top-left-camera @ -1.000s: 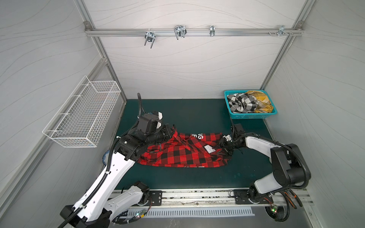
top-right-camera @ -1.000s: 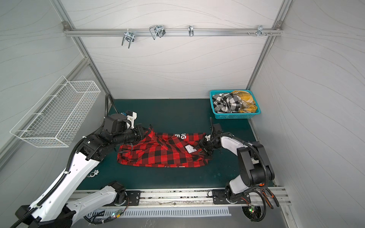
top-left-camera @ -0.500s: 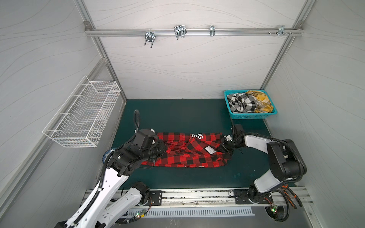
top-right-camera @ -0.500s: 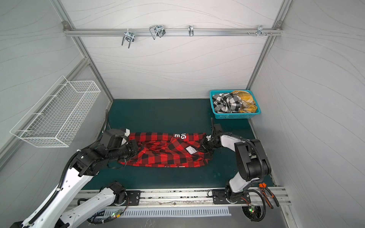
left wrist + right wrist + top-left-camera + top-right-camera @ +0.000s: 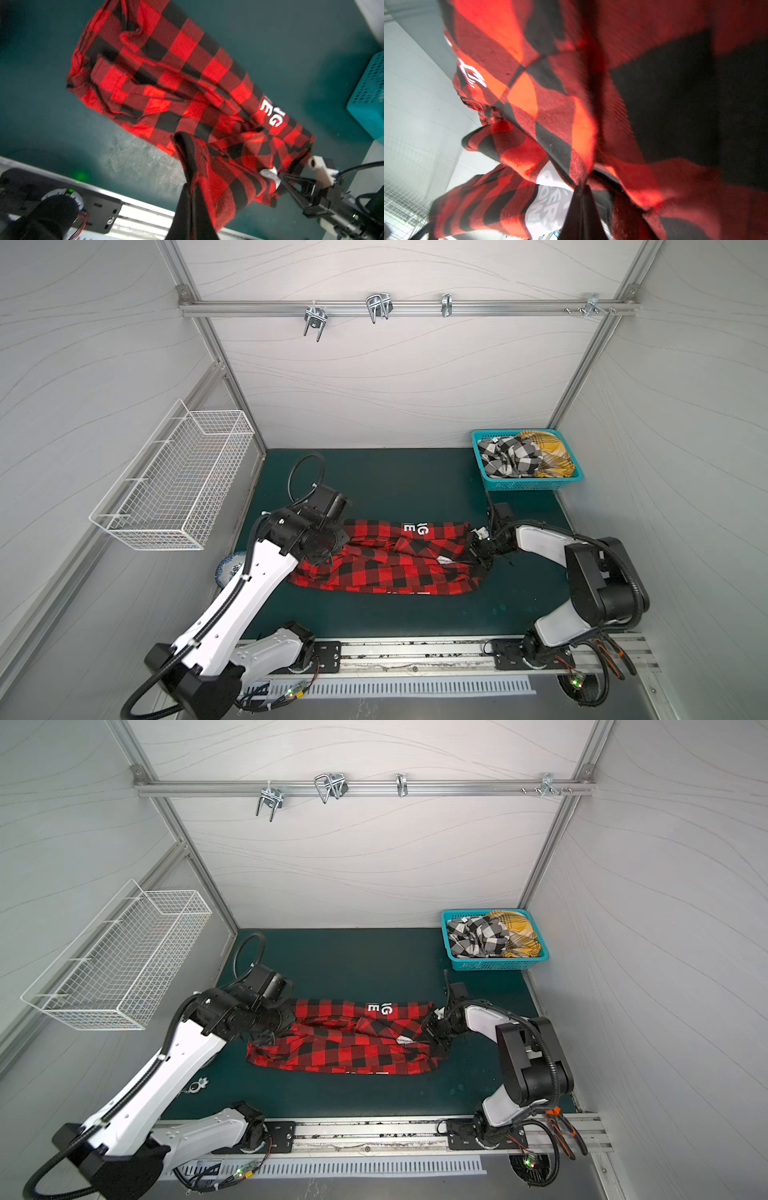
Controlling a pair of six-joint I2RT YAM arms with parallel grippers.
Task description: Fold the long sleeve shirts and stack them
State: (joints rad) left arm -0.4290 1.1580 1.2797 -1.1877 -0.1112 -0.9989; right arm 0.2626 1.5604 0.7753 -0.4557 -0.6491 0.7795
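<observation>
**Red plaid shirt pinched by both claws**

A bare strip of dark green mat (image 5: 374,618) separates the near metal rail (image 5: 415,657) from the red-and-black buffalo plaid cloth shirt (image 5: 395,572). The shirt lies bunched in a long band across the mat's middle. White letters "G" and "E" show on its far edge. More white lettering at the near hem is half hidden, and a white label (image 5: 548,207) in the right wrist view is too blurred to read. The left claw (image 5: 327,559) is pressed together on a raised fold of the shirt, the right claw (image 5: 478,559) on its right end. Beyond the shirt, open mat reaches the white back wall (image 5: 395,398). Far right, a teal plastic basket (image 5: 523,486) holds a black-and-white check shirt (image 5: 509,456) and a mustard-yellow plaid shirt (image 5: 548,454)
</observation>
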